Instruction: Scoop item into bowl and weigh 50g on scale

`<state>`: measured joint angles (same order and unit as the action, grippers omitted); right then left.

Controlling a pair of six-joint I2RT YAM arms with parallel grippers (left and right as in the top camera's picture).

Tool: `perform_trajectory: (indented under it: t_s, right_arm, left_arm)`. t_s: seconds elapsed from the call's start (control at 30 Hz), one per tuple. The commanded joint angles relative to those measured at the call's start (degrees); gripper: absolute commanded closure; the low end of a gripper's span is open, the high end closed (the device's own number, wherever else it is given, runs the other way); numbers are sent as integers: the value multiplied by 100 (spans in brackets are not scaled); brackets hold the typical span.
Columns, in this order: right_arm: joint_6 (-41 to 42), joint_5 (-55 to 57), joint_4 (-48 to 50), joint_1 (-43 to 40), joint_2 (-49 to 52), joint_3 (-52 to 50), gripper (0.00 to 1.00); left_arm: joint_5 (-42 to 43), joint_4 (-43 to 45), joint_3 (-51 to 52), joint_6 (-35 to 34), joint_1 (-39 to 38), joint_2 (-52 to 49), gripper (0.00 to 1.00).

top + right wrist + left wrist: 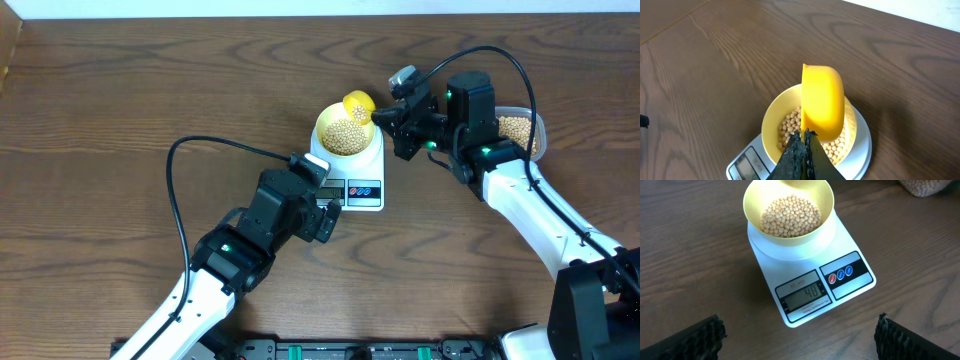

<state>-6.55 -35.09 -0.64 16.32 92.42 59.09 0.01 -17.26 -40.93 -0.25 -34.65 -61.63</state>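
- The right gripper (802, 150) is clamped tight on the handle of a yellow measuring spoon (822, 102), whose head is tipped on its side just above the bowl (771, 120).
- The bowl sits on the far end of the white scale (765, 265), whose display on the near edge shows 48.
- Tan beans (790, 216) cover the bottom of the bowl.
- The left gripper (800, 325) hovers just near of the scale with its fingers spread wide, holding nothing.
- A clear tub (520, 128) holding more beans lies to the right, partly hidden by the right arm.

Dark brown wood-grain table (120, 100); pale strip (300, 8) along its far edge
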Motion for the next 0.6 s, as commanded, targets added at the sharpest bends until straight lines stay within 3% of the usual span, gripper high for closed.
perform_trajectory:
  t_s: [0.0, 0.57]
  right_arm:
    - [-87, -133, -24, 2, 28, 4, 99]
    - [-426, -107, -170, -2, 28, 4, 99]
  left_arm:
    - [-68, 22, -9, -90, 24, -11, 2]
    - [-68, 22, -9, -90, 24, -11, 2]
